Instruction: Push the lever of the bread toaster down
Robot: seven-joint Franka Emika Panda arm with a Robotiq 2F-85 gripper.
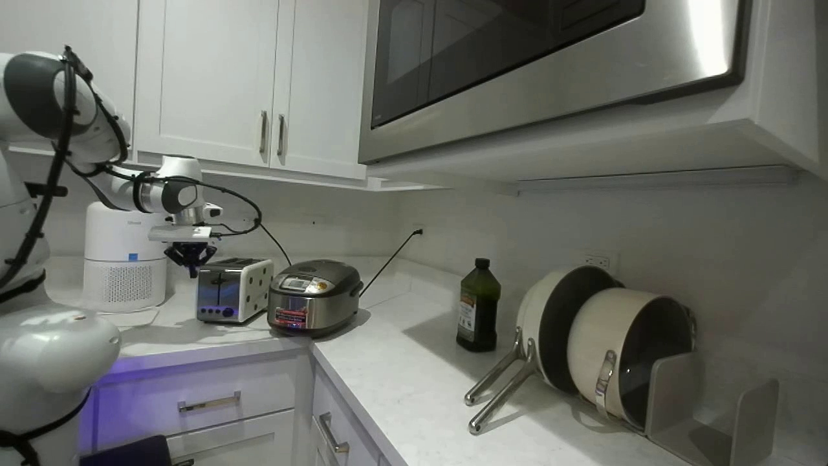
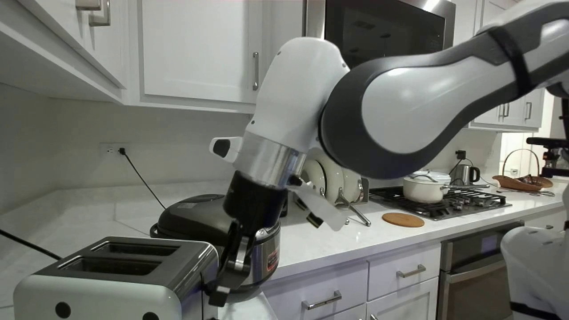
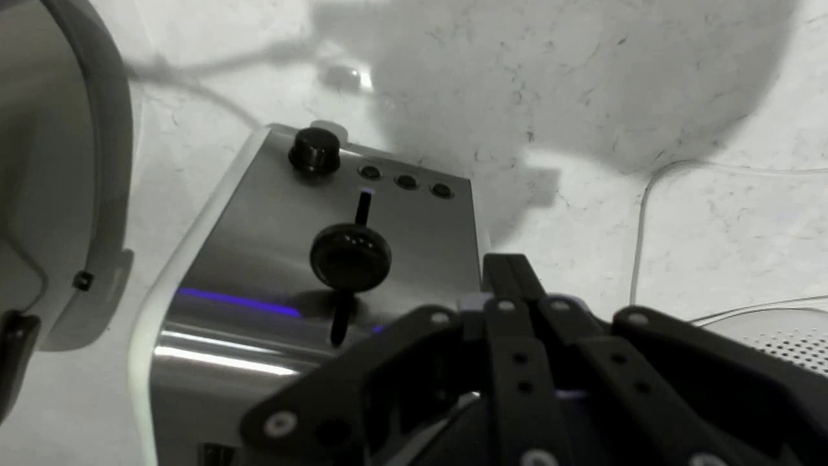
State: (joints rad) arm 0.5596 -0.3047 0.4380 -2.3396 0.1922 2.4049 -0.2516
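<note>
On countertop [image 1: 388, 362], left to right in an exterior view: air purifier [image 1: 125, 259], toaster [image 1: 234, 291], rice cooker [image 1: 315, 298], bottle [image 1: 479, 305], cookware [image 1: 592, 343].

No wording can be read with certainty in any view. In an exterior view, at the left of the frame, a white cylindrical appliance [image 1: 116, 275] bears a small grey mark [image 1: 134, 222] near its top, too small to spell out, and below it a blue label [image 1: 133, 257]. A little left of centre, a rice cooker [image 1: 330, 304] carries a red label [image 1: 291, 317] with pale print, illegible; this label shows in both exterior views. A pale display [image 1: 295, 283] sits above it, too tiny to make out. Right of centre, a dark bottle [image 1: 486, 310] has a light label [image 1: 466, 312], its print blurred.
</note>
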